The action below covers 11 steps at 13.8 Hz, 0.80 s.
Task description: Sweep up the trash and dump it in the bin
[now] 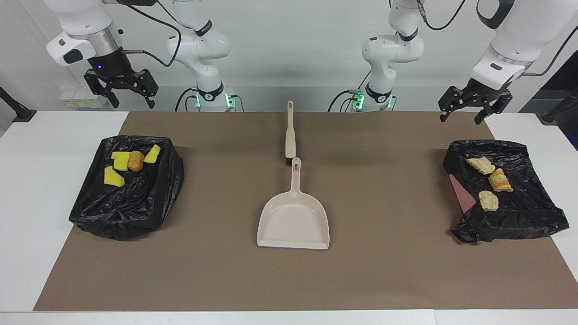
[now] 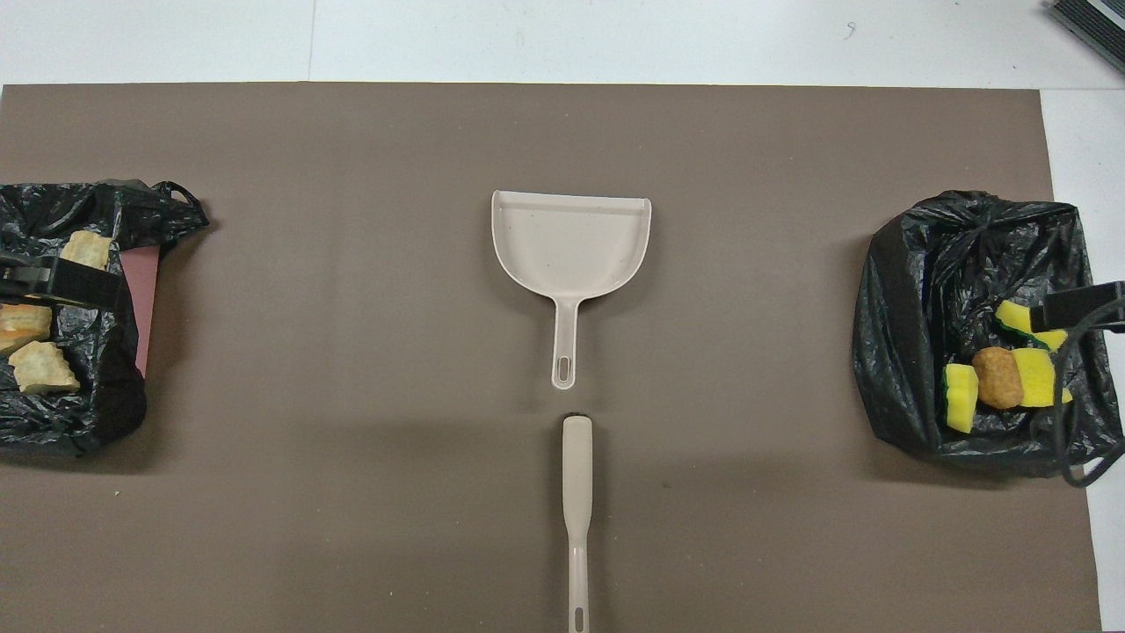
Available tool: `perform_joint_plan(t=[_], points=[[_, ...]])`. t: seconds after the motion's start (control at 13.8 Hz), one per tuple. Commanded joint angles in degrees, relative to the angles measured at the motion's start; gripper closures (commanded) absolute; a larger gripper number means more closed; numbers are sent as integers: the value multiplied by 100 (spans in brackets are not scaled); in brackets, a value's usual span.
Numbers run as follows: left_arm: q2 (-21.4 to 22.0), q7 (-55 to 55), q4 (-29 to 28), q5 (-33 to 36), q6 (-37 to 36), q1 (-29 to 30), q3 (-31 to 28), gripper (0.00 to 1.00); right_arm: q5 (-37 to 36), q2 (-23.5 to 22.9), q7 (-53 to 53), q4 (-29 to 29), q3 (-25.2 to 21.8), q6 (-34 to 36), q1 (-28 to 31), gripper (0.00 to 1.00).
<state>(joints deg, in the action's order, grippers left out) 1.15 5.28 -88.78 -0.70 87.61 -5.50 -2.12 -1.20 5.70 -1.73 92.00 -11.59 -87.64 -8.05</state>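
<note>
**Both tools raised and empty; trash lies in the two bags**

Facing view. We see the left tool (image 1: 464, 111) up in the air over the mat's edge by the robots, at the left arm's end of the desk (image 1: 27, 180). Its fingers stand apart and hold nothing. The right tool (image 1: 122, 92) hangs over the desk edge at the right arm's end, fingers also spread, nothing between them. The trash is split. Three yellow sponge bits (image 1: 114, 177) and a brown lump (image 1: 135, 161) lie in the black bag (image 1: 122, 212) at the right arm's end. Three bread-like pieces (image 1: 488, 200) lie in a row in the other black bag (image 1: 519, 216) at the left arm's end. The dustpan (image 1: 293, 221) sits mid-mat (image 1: 388, 271), pan empty. The brush (image 1: 290, 135) lies just nearer to the robots, in line with the pan's handle, a small gap between them.

Overhead view. We see only a dark bar of each tool: the left tool (image 2: 57, 283) over the bread bag (image 2: 97, 413), the right tool (image 2: 1077, 308) over the sponge bag (image 2: 905, 352). Dustpan (image 2: 571, 242) and brush (image 2: 577, 492) lie end to end, apart.
</note>
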Motion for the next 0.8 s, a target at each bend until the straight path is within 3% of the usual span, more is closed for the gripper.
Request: perform_joint_plan(t=[0.0,0.72], points=[[35,52,80,-17,-192,-215,-262,0,23,124,-144,134,34,-17,58,0],[-9,52,106,-80,-236,-214,-280,0,23,124,-144,142,34,-17,58,0]])
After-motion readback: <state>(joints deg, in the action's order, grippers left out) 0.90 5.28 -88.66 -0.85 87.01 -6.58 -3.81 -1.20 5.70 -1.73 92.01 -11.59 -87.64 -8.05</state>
